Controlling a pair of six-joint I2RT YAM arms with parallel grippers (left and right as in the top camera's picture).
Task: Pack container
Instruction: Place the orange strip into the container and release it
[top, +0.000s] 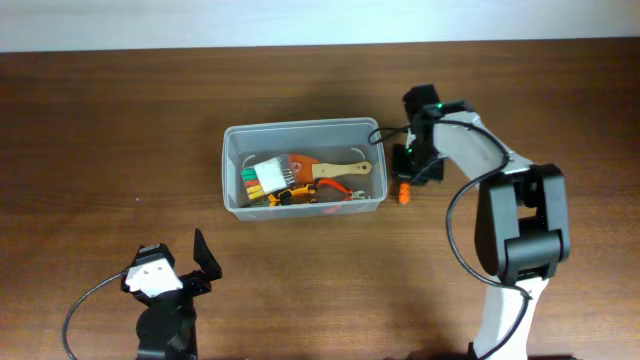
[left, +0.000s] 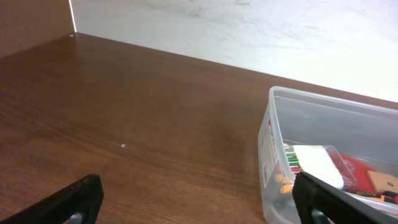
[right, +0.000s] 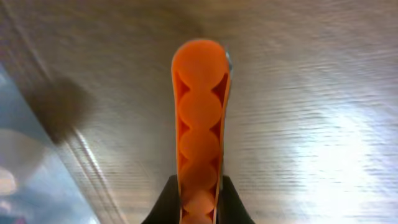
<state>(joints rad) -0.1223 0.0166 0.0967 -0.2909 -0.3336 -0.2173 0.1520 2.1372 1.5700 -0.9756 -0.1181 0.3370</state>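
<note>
The clear plastic container (top: 232, 170) stands mid-table. It holds a paintbrush with a wooden handle (top: 330, 169), a small case of coloured bits (top: 264, 177) and orange tools. In the left wrist view its left corner (left: 273, 130) shows at the right. My right gripper (top: 412, 172) is just right of the container, shut on an orange tool handle (right: 200, 124) whose tip (top: 404, 195) pokes out below it. My left gripper (top: 190, 262) is open and empty near the front left, its fingers apart (left: 199, 202) over bare wood.
The brown wooden table (top: 120, 130) runs to a white wall at the back (left: 249, 31). The right arm's base (top: 520, 250) stands at the front right, with a cable looping beside it.
</note>
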